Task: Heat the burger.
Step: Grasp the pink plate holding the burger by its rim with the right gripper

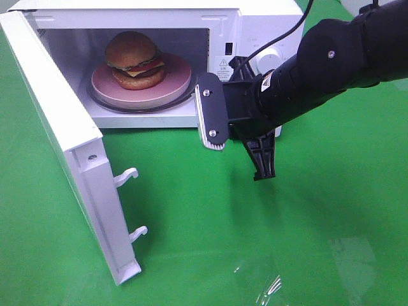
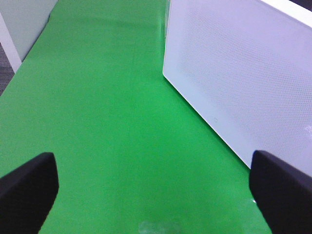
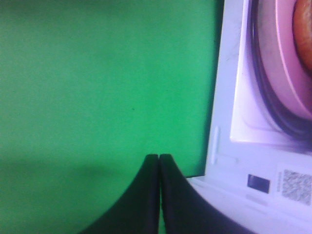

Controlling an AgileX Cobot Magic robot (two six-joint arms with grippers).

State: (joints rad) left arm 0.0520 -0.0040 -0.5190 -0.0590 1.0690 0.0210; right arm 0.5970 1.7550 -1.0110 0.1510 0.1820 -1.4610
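The burger (image 1: 134, 58), with a domed brown bun and red and dark layers, sits on a pink plate (image 1: 175, 80) inside the white microwave (image 1: 255, 25). The microwave's door (image 1: 64, 140) is swung wide open to the left. My right gripper (image 1: 211, 113) hovers just outside the cavity's lower right corner, shut with nothing between its fingers. The right wrist view shows the shut fingertips (image 3: 159, 158) beside the microwave's front sill, with the plate (image 3: 282, 58) and a sliver of burger (image 3: 304, 29) at the edge. My left gripper (image 2: 156, 195) stands open over green cloth and is out of the exterior view.
A perforated white panel of the microwave's open door rises close beside the left gripper. Two latch hooks (image 1: 127, 175) stick out of the open door's edge. Green cloth (image 1: 287, 223) covers the table in front of the microwave.
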